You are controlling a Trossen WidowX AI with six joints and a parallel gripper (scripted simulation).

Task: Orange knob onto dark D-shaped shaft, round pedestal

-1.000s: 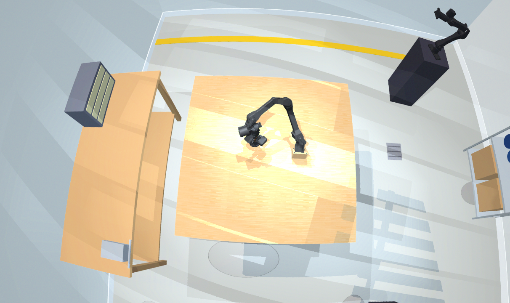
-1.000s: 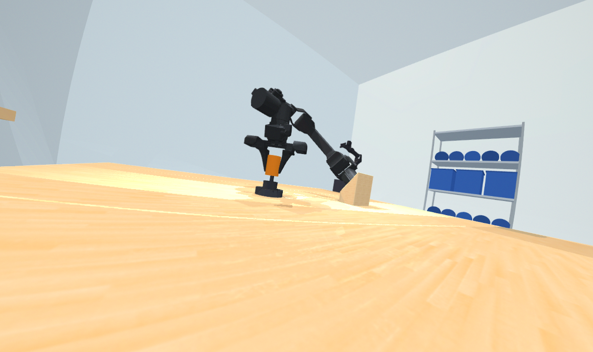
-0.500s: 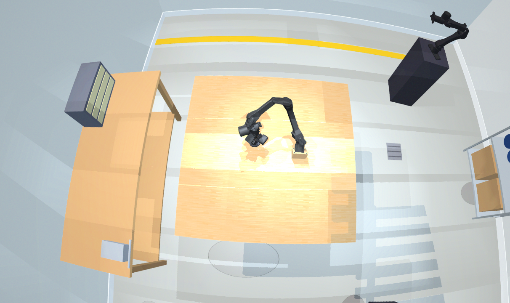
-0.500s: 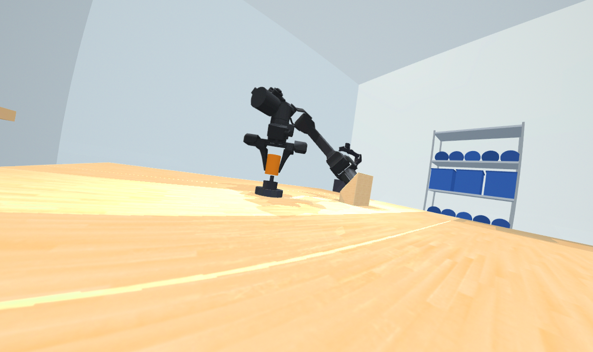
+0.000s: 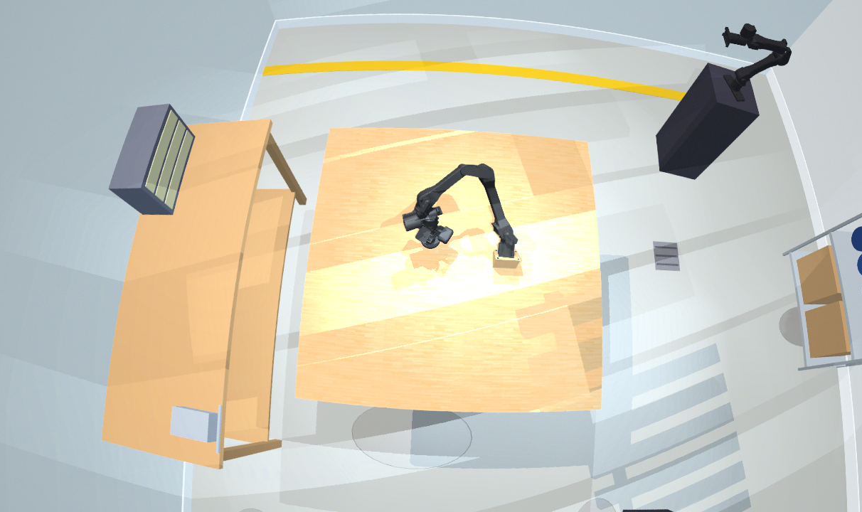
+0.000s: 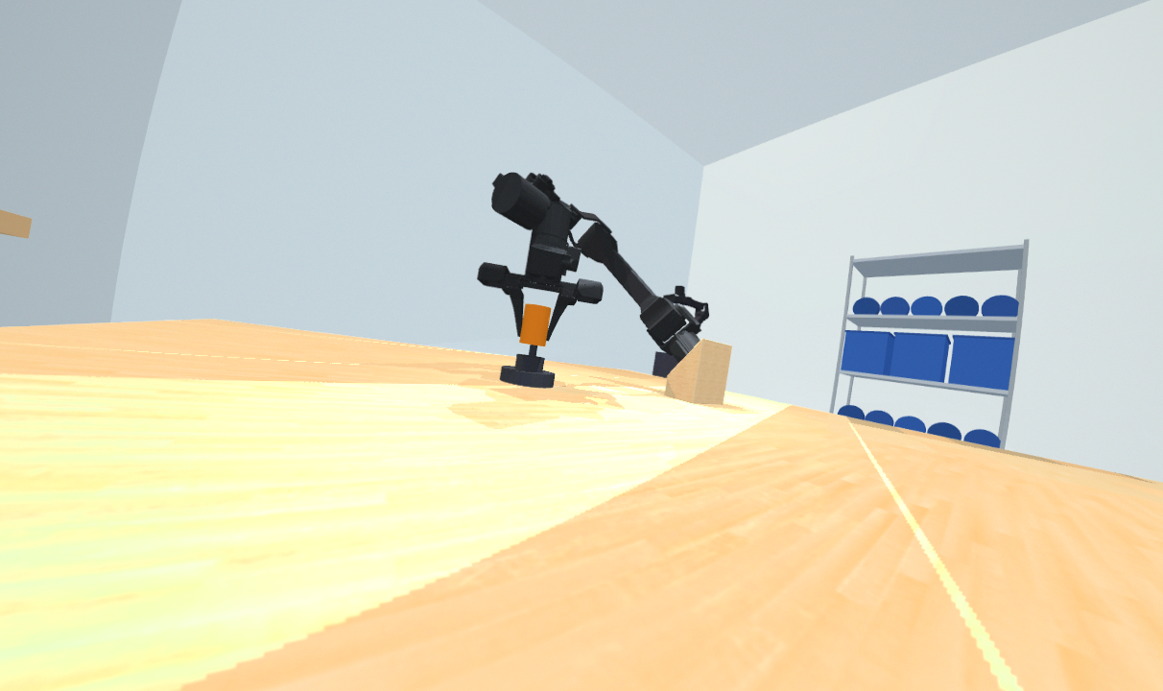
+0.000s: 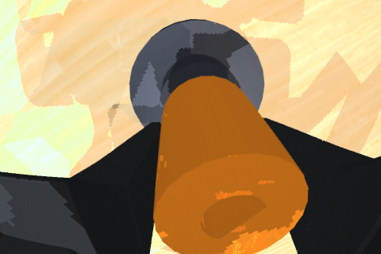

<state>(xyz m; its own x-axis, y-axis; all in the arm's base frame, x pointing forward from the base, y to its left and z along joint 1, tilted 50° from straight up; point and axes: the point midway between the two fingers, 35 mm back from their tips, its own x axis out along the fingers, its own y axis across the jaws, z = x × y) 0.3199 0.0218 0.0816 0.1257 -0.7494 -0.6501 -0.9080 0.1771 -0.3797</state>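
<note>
The orange knob (image 6: 534, 322) (image 7: 210, 127) is upright between the fingers of my gripper (image 6: 534, 334) (image 7: 209, 130), which is shut on it. The D-shaped opening shows in the knob's top in the wrist view. The knob is over the round dark pedestal (image 6: 527, 378) (image 7: 248, 67). A short length of the dark shaft (image 6: 533, 350) shows between the knob's underside and the pedestal's raised middle, so the knob is not down on the pedestal. The shaft's tip and flat side are hidden; I cannot tell whether the tip is inside the hole.
My arm's base stands on a wooden block (image 6: 714, 370) (image 5: 506, 262) on the wooden table (image 5: 370, 375). A second table (image 5: 166, 286) with a drawer unit (image 5: 142, 152) stands at the left in the top view. Another arm (image 5: 755, 66) stands on a dark box (image 5: 704, 127) beyond the table.
</note>
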